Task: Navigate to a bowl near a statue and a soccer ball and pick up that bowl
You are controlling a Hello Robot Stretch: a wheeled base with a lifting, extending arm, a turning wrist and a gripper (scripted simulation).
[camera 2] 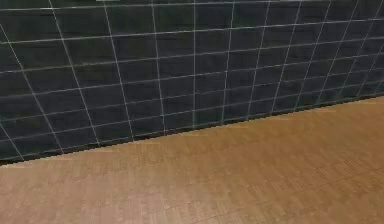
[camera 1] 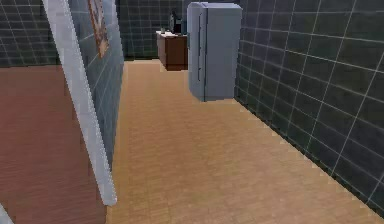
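Wood floor [camera 1: 200, 150] narrows between white wall edge [camera 1: 88, 120] and fridge [camera 1: 215, 50]; we risk clipping either, and cannot tell the tool's state.

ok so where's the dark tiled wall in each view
forward view: the dark tiled wall runs along the picture's right side, from beside the grey fridge out to the right edge.
arm side view: the dark tiled wall spans the upper part, from edge to edge.
shared landmark: the light wood floor meeting the wall's base.
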